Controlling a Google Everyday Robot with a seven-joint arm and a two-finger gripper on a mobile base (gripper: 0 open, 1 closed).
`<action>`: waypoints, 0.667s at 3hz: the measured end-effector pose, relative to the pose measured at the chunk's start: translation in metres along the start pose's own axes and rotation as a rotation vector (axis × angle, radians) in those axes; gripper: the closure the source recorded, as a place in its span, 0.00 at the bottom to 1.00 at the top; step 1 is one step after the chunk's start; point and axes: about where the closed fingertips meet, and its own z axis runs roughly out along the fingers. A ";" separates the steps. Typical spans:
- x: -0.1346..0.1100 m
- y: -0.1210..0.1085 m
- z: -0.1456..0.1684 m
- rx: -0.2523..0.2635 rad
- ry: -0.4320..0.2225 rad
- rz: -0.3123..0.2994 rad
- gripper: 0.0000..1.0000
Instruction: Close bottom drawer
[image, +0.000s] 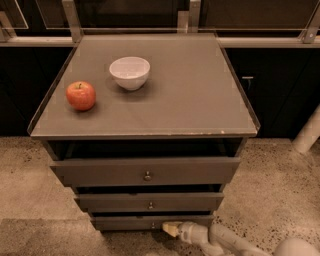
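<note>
Looking down on the drawer unit (235, 150) from the front, we see three dark grey-brown fronts stacked under a flat grey top (190, 95).

- bottom drawer (120, 222): at 6 o'clock in the view, lowest of the three, just above the floor (30, 200). It has a slim flat front with a tiny round knob (153, 225) near its middle. A thin dark strip shows between it and the front above. We cannot tell how far out it sits.
- gripper (170, 229): also at 6 o'clock, low against the bottom drawer's front. Its pale tip is just beside the small knob, on the knob's 3 o'clock side. It looks to be at the front face, but we cannot confirm contact, and we cannot tell if it is open or closed.
- arm (230, 242): pale and jointed, it runs from the gripper toward 4 o'clock and leaves the view at the lower right corner.
- middle drawer (110, 203): directly above the bottom one, with a dark gap over it.
- top drawer (100, 172): the tallest front with the larger knob (147, 176). A wide dark opening shows above it, so it is clearly pulled out.
- On the top surface, a white bowl (129, 72) sits upright at about 11 o'clock. A red apple (81, 95) sits at the bowl's 8 o'clock, near it but apart.
- A white post (307, 132) leans at 3 o'clock, well apart from the unit.
</note>
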 end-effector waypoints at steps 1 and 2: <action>-0.015 -0.028 -0.062 0.007 -0.091 0.161 1.00; -0.030 -0.050 -0.118 0.030 -0.188 0.263 0.83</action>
